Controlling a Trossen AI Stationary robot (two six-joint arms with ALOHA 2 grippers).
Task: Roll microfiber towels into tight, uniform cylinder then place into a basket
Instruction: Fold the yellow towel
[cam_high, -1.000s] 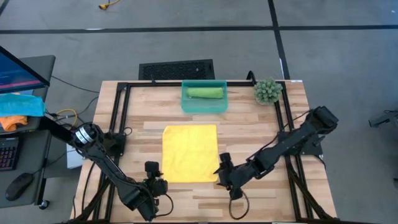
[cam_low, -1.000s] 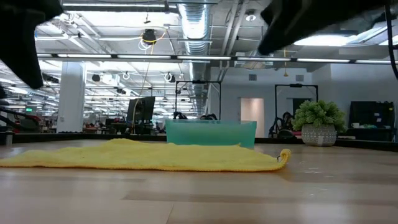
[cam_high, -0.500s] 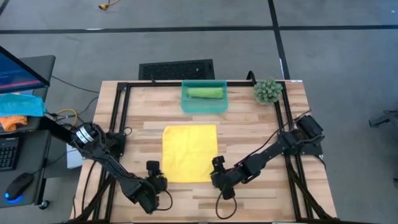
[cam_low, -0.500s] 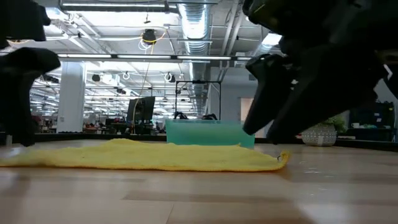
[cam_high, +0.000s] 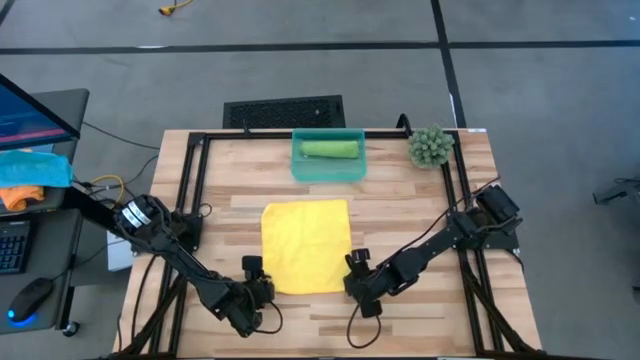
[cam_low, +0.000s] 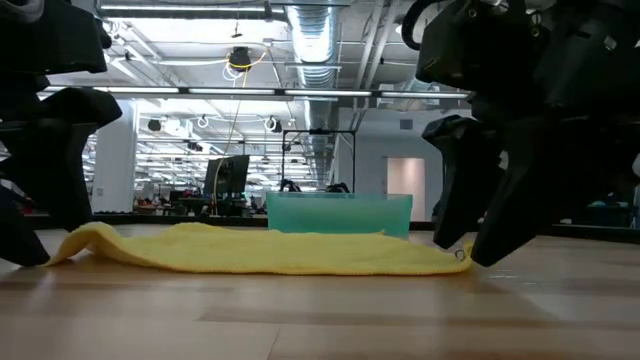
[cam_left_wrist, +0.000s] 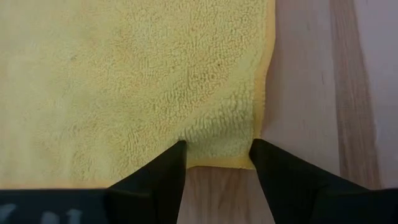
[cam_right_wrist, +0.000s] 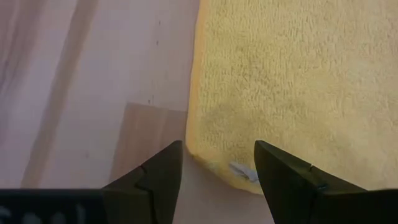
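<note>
1. While I scan from the left, my left gripper (cam_high: 258, 283) sits low at the near left corner of the yellow towel (cam_high: 306, 245); its wrist camera shows the two fingers (cam_left_wrist: 163, 169) spread, straddling that corner, with the pile bunched between the tips.
2. From table height I see what the overhead hides: that left corner (cam_low: 88, 238) is lifted into a small hump off the wood, while the rest of the towel lies flat.
3. At the near right corner, my right gripper (cam_high: 358, 275) is also down, fingers (cam_right_wrist: 283, 168) spread on either side of the hem, where a small white tag (cam_right_wrist: 242, 171) shows only in its wrist camera.
4. Only the overhead shows me the light green towel (cam_high: 329, 149), rolled and lying inside the teal basket (cam_high: 328, 172) at the far edge; from table height I see just the basket wall (cam_low: 338, 213).
5. Right of the basket stands a small potted plant (cam_high: 430, 146).
6. All this rests on a pale wooden table (cam_high: 400, 210) with a black frame; beyond it lies grey floor with a black grille panel (cam_high: 284, 111), and a desk at far left.
</note>
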